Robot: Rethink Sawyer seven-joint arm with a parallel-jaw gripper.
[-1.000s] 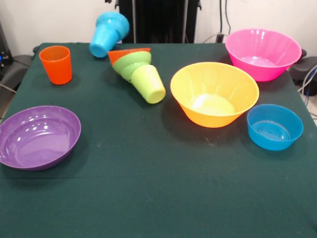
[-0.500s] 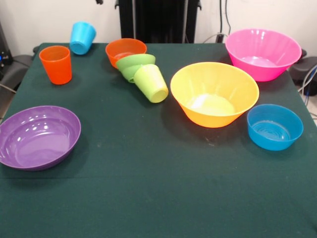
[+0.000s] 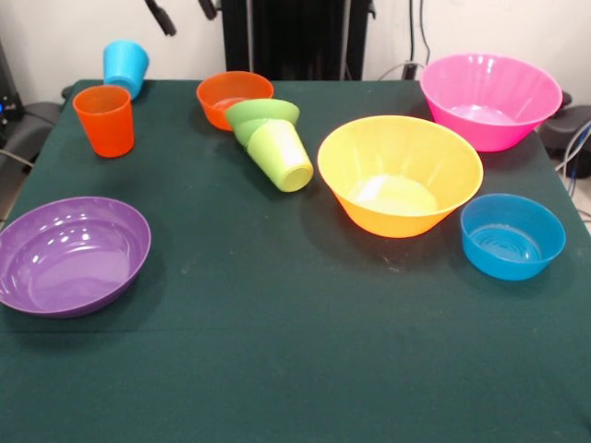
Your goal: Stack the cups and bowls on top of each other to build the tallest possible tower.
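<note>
The tower has toppled: the lime green plastic cup (image 3: 280, 156) lies on its side mid-table against the small green bowl (image 3: 259, 117), the light blue cup (image 3: 125, 65) has rolled to the far left corner, and the gripper (image 3: 185, 12) hangs above, jaws apart and empty, so stacking must restart.

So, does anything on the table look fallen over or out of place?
Yes. The lime green cup lies on its side with the small green bowl tilted against its rim, beside the upright orange bowl. The light blue cup lies on its side at the table's far edge.
</note>
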